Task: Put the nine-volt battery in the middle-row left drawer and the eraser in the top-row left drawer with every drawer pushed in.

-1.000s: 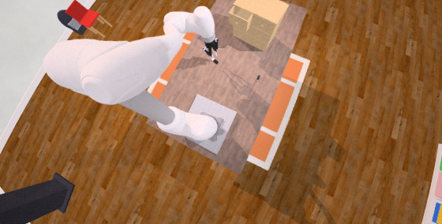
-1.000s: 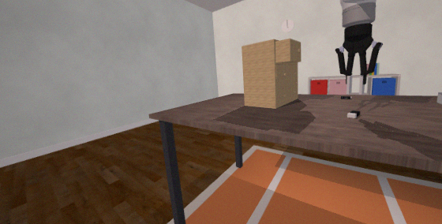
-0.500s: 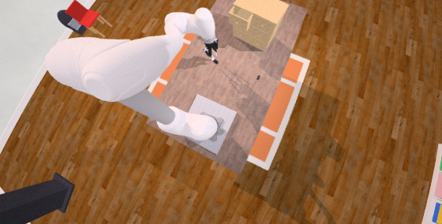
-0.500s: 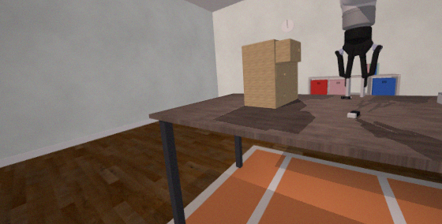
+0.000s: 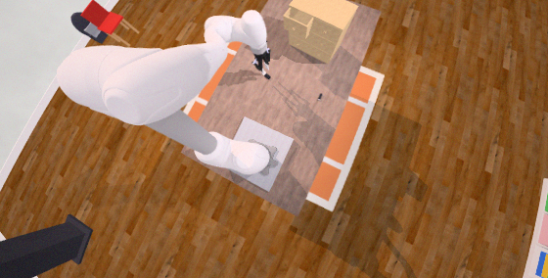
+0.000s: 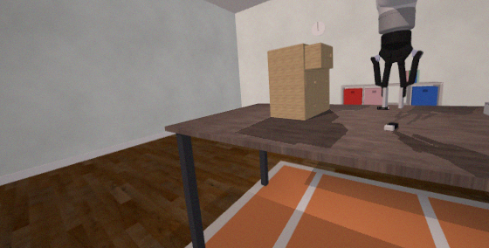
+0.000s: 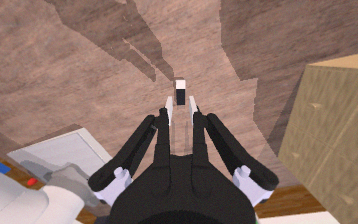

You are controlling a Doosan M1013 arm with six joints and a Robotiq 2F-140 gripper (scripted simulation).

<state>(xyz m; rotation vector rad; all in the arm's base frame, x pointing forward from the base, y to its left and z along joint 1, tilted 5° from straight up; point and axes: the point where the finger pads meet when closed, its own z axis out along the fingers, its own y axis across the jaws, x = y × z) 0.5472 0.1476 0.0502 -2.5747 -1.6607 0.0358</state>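
The eraser (image 7: 180,92), white with a black sleeve, lies on the dark wooden table; it also shows in the top view (image 5: 267,75) and the exterior view (image 6: 390,126). My gripper (image 7: 180,102) points down above it, fingers a narrow gap apart with nothing between them; it also shows in the exterior view (image 6: 393,102). The fingertips stand well above the table. A small dark thing (image 5: 319,96) (image 6: 383,107), which may be the nine-volt battery, lies farther along the table. The small chest (image 5: 320,18) stands at the table's far end, its top-row left drawer (image 6: 319,55) pulled partly out.
The robot's base sits on a grey plate (image 5: 261,157) at the table's near end. The chest's front fills the right of the wrist view (image 7: 335,145). The other drawers look pushed in.
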